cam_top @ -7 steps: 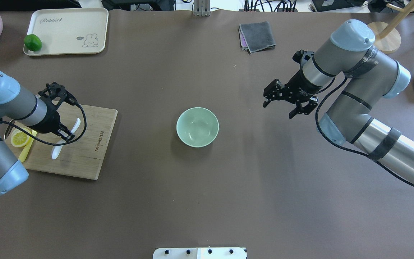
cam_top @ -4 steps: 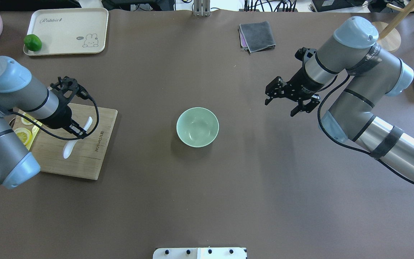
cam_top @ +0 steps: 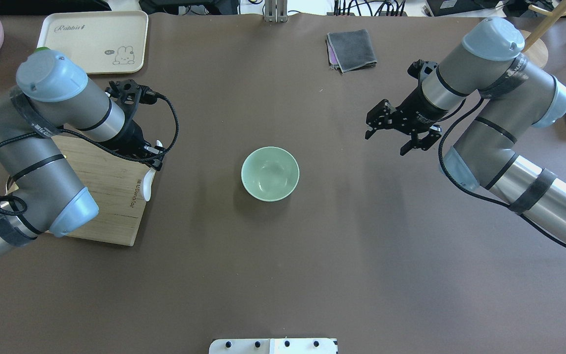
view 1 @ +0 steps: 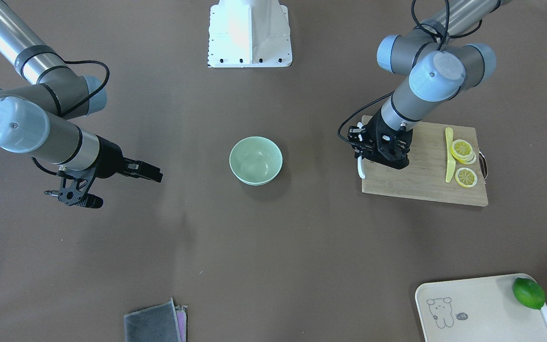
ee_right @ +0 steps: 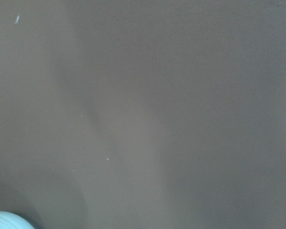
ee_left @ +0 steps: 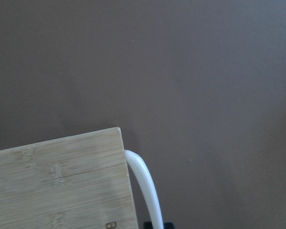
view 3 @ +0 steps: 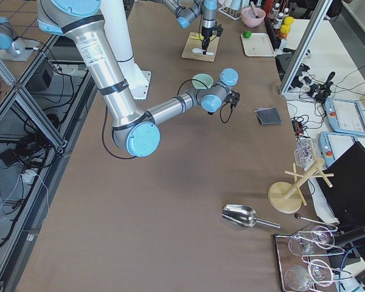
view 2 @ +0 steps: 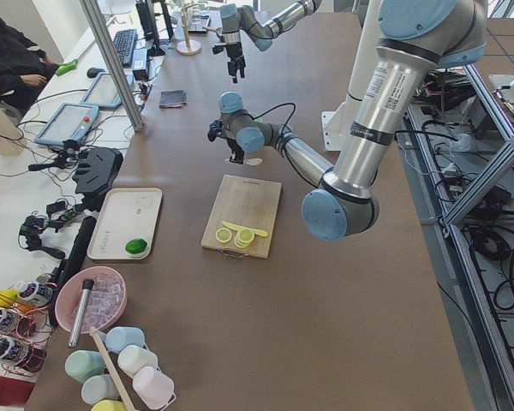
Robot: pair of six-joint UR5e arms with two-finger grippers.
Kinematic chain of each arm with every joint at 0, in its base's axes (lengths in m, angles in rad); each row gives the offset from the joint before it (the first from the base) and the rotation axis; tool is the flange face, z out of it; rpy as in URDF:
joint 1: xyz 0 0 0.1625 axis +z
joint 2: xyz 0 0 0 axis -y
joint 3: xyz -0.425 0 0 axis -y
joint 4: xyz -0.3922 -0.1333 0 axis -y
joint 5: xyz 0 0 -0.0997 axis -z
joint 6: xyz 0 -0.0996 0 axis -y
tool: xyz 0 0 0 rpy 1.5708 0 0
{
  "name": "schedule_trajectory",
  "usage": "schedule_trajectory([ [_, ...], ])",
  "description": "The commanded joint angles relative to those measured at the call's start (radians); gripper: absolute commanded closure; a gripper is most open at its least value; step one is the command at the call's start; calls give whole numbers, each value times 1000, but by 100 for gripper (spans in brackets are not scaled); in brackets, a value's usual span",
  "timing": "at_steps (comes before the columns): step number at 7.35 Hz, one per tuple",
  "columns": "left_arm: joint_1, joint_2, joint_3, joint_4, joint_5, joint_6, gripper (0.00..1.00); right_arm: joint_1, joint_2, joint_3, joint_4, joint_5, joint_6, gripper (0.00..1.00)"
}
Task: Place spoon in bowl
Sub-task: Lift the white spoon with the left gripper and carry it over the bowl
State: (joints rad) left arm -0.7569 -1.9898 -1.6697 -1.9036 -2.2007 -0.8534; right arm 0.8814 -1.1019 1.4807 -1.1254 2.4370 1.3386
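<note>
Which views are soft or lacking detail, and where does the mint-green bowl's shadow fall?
Right wrist view: soft, almost featureless, only a blurred sliver of the round pale mint-green bowl in the bottom-left corner. Overhead view: sharp, the bowl's faint shadow lying along its lower edge.

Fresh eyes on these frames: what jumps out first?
The pale green bowl sits alone and empty in the middle of the table. The left gripper holds the white spoon at the bowl-side edge of the wooden cutting board. The right gripper hovers open and empty on the bowl's other side.
</note>
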Motion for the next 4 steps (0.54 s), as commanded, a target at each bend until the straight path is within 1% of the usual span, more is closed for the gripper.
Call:
schedule_trajectory([
  [1,44,-52,48,-182,-34,-247,100,7,-1,6,1,2,1,0],
  [2,44,-91,73,-193,-89,-272,100,5,-3,10,-1,2,1,0],
  [3,44,-99,83,-275,-96,-306,100,4,-3,10,-1,2,1,0],
  [4,45,-125,125,-385,-94,-434,100,1,-7,12,-1,2,1,0],
])
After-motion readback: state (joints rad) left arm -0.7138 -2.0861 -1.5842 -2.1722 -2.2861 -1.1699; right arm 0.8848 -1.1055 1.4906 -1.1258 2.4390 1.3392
